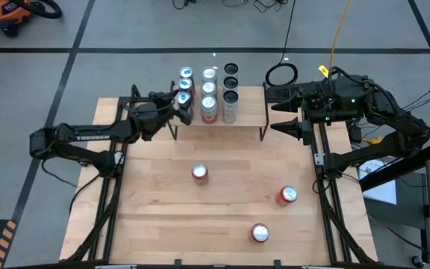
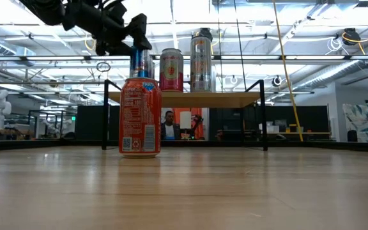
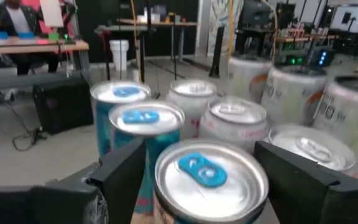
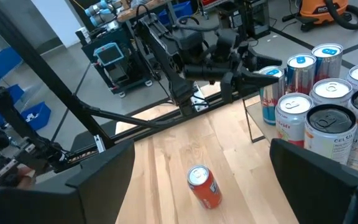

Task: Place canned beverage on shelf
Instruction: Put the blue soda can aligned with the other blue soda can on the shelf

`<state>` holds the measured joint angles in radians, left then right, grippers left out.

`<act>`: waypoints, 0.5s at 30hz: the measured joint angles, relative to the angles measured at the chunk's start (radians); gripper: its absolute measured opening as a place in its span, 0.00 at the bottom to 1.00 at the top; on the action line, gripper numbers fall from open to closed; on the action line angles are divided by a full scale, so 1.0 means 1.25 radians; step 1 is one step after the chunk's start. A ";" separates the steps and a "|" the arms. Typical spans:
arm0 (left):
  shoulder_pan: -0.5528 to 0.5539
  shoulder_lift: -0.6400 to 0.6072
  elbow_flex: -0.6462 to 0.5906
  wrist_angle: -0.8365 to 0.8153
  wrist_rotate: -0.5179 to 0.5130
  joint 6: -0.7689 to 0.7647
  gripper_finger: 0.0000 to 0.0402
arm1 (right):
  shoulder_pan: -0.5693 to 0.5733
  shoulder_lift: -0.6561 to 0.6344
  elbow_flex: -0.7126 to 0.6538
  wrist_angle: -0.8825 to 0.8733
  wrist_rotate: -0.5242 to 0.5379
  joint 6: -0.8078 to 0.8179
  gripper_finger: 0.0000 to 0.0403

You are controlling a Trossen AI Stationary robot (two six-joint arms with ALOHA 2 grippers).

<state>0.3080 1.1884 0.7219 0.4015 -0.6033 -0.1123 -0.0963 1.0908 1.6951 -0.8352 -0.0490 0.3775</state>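
The shelf (image 1: 251,112), a light wood top on black legs, stands at the table's far edge and holds several upright cans. Its near-left can, silver-topped with a blue tab (image 3: 210,177), stands on its base on the shelf (image 2: 235,98). My left gripper (image 1: 184,104) reaches level from the table's left, open. Its fingers (image 3: 126,171) stand on either side of that can's top, and a sliver of gap shows beside one finger. My right gripper (image 1: 287,118) hangs open to the right of the shelf, with nothing between its fingers (image 4: 202,148).
Three red cans stand on the tabletop: one in the middle (image 1: 200,172), one to the right (image 1: 287,195) and one near the front edge (image 1: 260,233). The shelf's other cans (image 3: 229,118) crowd close behind and beside the left gripper. A person sits in the room beyond (image 2: 167,125).
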 joint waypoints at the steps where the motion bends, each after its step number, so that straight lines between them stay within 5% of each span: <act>1: 0.000 -0.011 0.000 -0.001 0.000 0.006 0.74 | 0.000 0.000 0.000 0.000 0.000 0.000 0.87; 9: -0.043 -0.129 0.000 -0.024 0.010 -0.002 0.74 | 0.000 0.000 0.000 0.000 0.000 0.000 0.87; 15: -0.156 -0.207 0.001 -0.280 0.026 -0.160 0.74 | 0.000 0.000 0.000 0.000 0.000 0.000 0.87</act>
<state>0.1126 0.9302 0.7227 0.0515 -0.5709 -0.3117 -0.0963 1.0908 1.6951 -0.8356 -0.0490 0.3771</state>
